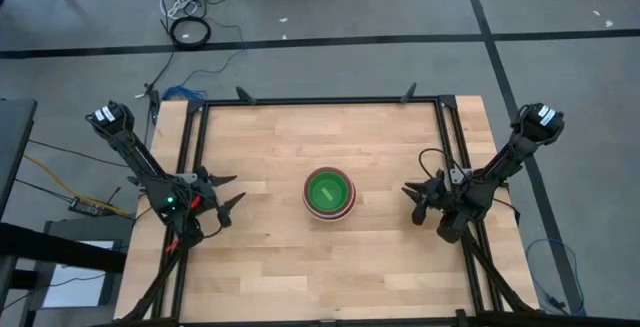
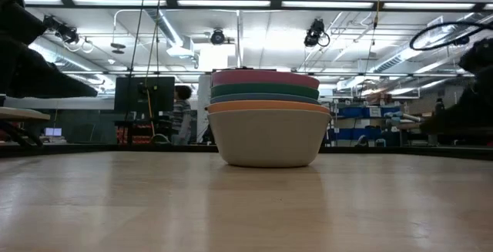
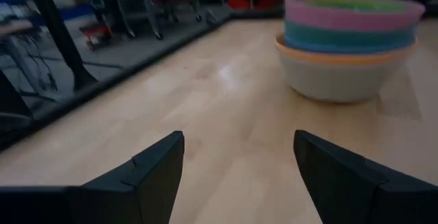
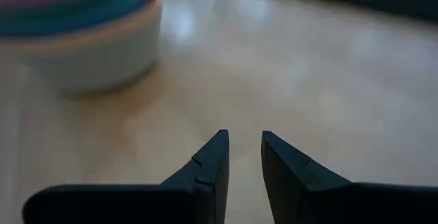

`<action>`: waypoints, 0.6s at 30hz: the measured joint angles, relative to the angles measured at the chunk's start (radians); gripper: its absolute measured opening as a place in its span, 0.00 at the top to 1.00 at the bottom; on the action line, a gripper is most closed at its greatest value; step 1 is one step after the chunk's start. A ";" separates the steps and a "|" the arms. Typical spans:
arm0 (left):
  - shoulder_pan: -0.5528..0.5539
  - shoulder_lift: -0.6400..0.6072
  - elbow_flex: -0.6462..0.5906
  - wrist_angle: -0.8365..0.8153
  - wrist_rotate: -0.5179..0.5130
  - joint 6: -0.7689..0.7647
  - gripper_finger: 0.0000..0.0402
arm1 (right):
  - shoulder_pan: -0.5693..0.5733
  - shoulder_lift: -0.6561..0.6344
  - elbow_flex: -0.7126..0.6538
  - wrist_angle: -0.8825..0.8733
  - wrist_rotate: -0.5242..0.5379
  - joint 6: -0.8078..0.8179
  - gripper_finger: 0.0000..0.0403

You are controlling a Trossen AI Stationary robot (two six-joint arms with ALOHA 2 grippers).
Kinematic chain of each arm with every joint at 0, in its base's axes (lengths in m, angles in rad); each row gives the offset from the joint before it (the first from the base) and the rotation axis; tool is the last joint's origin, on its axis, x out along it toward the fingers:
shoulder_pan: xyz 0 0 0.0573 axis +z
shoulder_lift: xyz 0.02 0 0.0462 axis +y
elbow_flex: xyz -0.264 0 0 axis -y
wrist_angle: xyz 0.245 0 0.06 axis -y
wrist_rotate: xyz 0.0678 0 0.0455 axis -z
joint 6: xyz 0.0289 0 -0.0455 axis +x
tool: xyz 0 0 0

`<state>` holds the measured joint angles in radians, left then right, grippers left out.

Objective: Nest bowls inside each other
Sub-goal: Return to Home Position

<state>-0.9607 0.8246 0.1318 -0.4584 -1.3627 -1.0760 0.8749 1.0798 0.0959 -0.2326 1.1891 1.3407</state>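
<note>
The bowls (image 1: 328, 193) stand nested in a single upright stack near the middle of the table (image 1: 250, 267), well apart from all four edges. A grey-white bowl (image 2: 268, 140) sits at the bottom, resting flat on the wood, with its whole rounded wall showing. Above it only rims show, level and close together: an orange bowl (image 2: 268, 107), a thin band of a blue bowl (image 2: 266, 99), a teal bowl (image 2: 266, 90) and a pink bowl (image 2: 266, 78). From above, a lime green bowl (image 1: 326, 190) fills the centre as the innermost one.

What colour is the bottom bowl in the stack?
Grey-white bottom bowl, clearest in the low view.
</note>
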 joint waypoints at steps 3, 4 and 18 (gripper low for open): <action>0.000 0.000 0.000 0.003 0.075 0.000 0.29 | 0.000 0.000 0.000 0.027 -0.149 0.001 0.81; 0.000 0.000 0.000 0.003 0.105 0.000 0.29 | 0.000 0.000 0.000 0.036 -0.202 0.001 0.81; 0.000 -0.001 -0.001 0.142 0.370 -0.002 0.29 | 0.000 0.000 0.000 0.062 -0.271 0.001 0.81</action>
<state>-0.9607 0.8238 0.1307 -0.3168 -0.9928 -1.0780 0.8749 1.0801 0.0963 -0.1707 0.9181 1.3415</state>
